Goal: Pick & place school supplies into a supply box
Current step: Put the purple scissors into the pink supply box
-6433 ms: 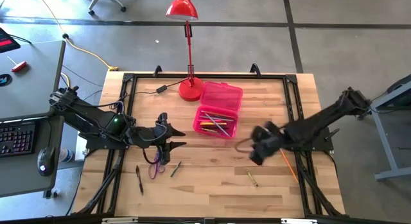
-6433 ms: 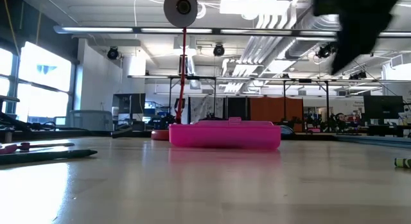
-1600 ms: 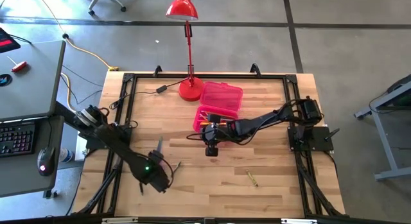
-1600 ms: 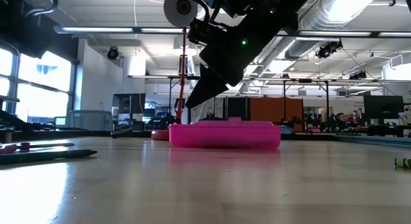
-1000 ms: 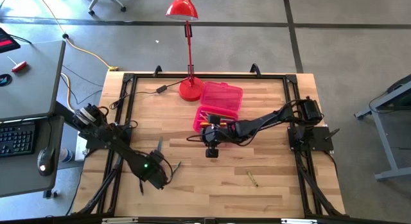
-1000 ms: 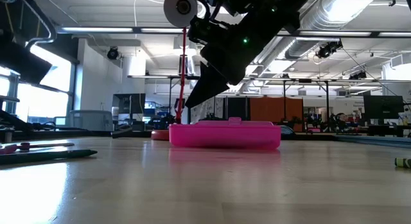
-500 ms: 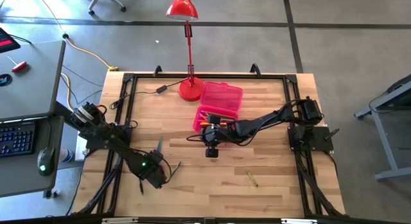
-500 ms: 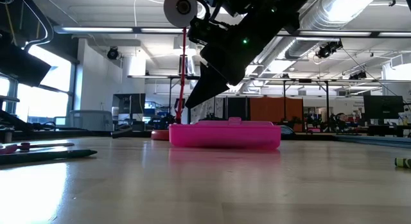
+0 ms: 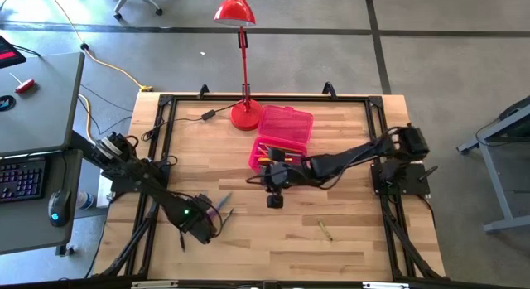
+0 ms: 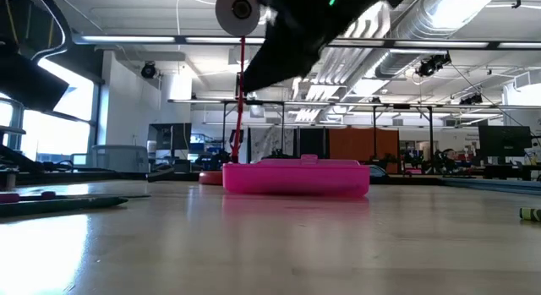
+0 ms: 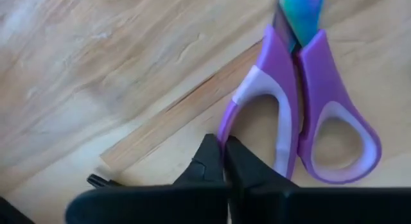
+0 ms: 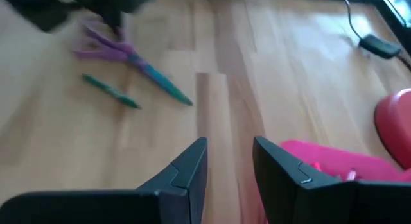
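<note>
Lying flat, scissors (image 11: 302,102) blades toward box (image 9: 280,144)

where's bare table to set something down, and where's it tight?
Free: the wood between the supply box and the table's right rail, and the near strip right of the loose pencil. Tight: near-left, where the left gripper crowds the scissors, and beside the box, where the right gripper hangs.

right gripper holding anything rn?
No. In the right wrist view the right gripper has its fingers apart with only bare table between them, beside the pink supply box.
</note>
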